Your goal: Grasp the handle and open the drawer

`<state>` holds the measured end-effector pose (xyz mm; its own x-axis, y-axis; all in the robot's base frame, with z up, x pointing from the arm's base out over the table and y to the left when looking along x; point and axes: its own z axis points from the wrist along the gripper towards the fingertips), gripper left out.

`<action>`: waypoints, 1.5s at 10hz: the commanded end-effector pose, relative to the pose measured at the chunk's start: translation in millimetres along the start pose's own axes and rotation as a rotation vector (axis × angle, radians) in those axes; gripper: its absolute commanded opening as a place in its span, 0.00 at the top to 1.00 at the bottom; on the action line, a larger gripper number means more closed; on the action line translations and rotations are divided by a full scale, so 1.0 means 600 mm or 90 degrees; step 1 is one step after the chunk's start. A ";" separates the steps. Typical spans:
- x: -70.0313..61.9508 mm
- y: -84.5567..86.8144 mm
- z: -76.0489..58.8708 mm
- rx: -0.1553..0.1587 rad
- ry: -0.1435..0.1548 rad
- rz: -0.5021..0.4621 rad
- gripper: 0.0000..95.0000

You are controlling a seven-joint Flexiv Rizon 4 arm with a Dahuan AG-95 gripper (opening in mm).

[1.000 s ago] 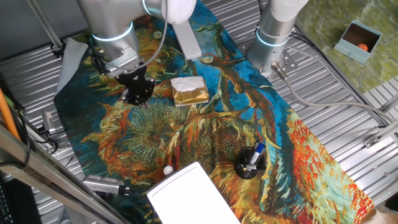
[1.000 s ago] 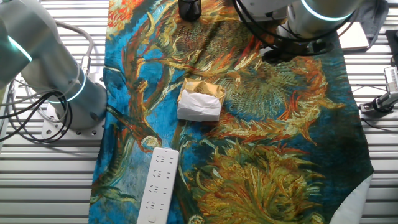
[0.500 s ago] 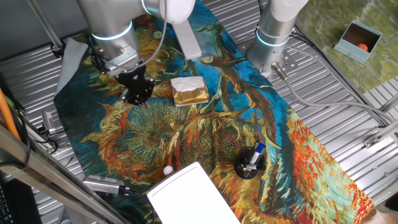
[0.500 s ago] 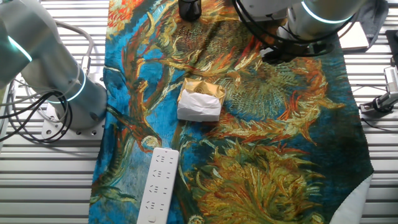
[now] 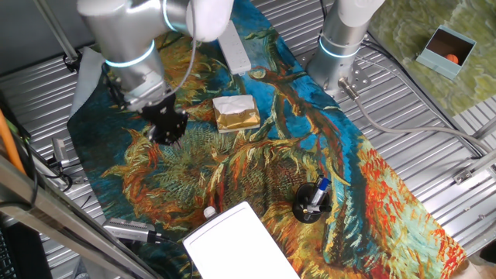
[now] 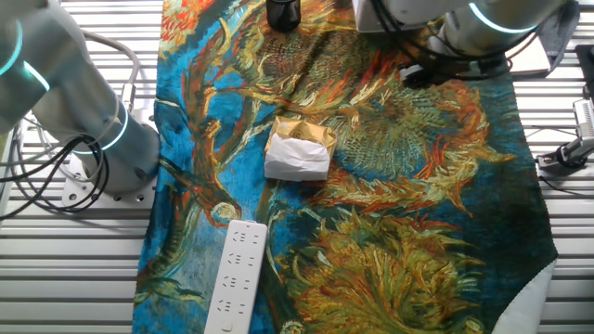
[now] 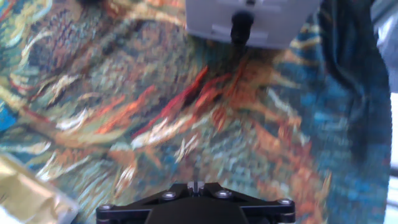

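Hand view looks down on a bright painted cloth (image 7: 186, 118), with only the black base of the gripper (image 7: 196, 186) showing along the bottom edge; its two fingers appear pressed together at a thin seam in the middle, with nothing between them and nothing touching them, though the picture is blurred and the tips are barely seen. At the far top of this view sits the drawer (image 7: 249, 22), a pale box front, and the handle (image 7: 241, 26) is the small knob at its centre, which looks dark here. The gripper is well apart from that knob, with bare cloth between them. A corner of a gold-and-white block (image 7: 28, 193) shows at the lower left. From one fixed view, the gripper (image 5: 168, 130) hangs from the grey arm (image 5: 132, 54) over the left part of the cloth (image 5: 256, 155), just left of the gold-and-white block (image 5: 235, 112); from here I cannot tell how the fingers stand. The drawer's white box (image 5: 236, 244) lies at the near edge of the cloth, with its knob (image 5: 209, 211) at the middle of its upper-left side, well apart from the gripper. A black pen holder (image 5: 311, 203) stands to the right of the box, and a long white bar (image 5: 236, 46) lies at the far end. From the other fixed view, the arm (image 6: 483, 28) hides most of the hand.
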<state>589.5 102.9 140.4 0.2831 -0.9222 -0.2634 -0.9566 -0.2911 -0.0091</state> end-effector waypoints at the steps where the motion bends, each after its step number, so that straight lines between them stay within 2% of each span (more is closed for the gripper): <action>1: -0.018 -0.014 0.009 -0.010 -0.008 0.005 0.80; 5: -0.043 -0.030 0.026 -0.012 -0.022 0.020 0.80; 6: -0.049 -0.032 0.034 -0.010 -0.031 0.023 0.60; 9: -0.067 -0.035 0.058 -0.007 -0.044 0.039 0.60; 13: -0.103 -0.034 0.086 -0.003 -0.054 0.068 0.60; 15: -0.122 -0.034 0.098 0.001 -0.067 0.077 0.60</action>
<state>583.5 191.8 102.2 0.1571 -0.9186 -0.3626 -0.9835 -0.1789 0.0270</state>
